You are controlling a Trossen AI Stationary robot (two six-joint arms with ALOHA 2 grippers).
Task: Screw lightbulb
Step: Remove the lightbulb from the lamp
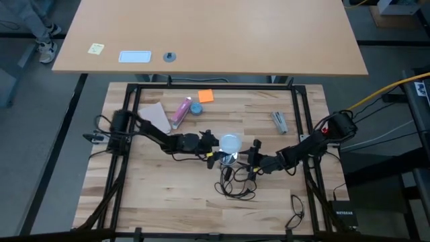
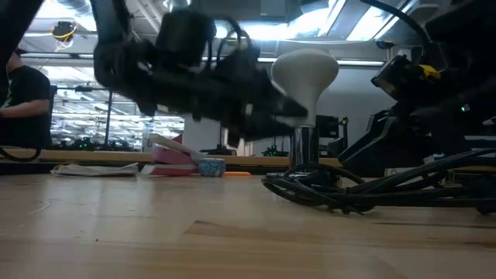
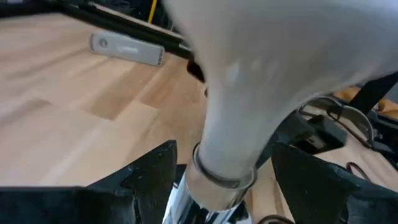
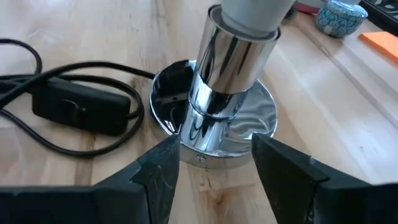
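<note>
Left end effector [image 3: 214,171] spread astride lightbulb [image 3: 261,81] neck, ready to twist it; right end effector [image 4: 214,165] spread just short of chrome lamp base [image 4: 214,118] on counter [image 4: 81,37], presumably for bracing.

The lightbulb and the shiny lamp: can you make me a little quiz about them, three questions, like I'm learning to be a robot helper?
1. True or false: the lightbulb is lying flat on the table.
2. Which part does the right gripper have its open jaws just short of?
A. the chrome lamp base
B. the blue pot
C. the orange pad
3. Fill in: the left gripper has its open jaws on either side of the bulb's ____.

Key: 1 false, it stands upright in the lamp's socket. 2 A. 3 neck.
</note>
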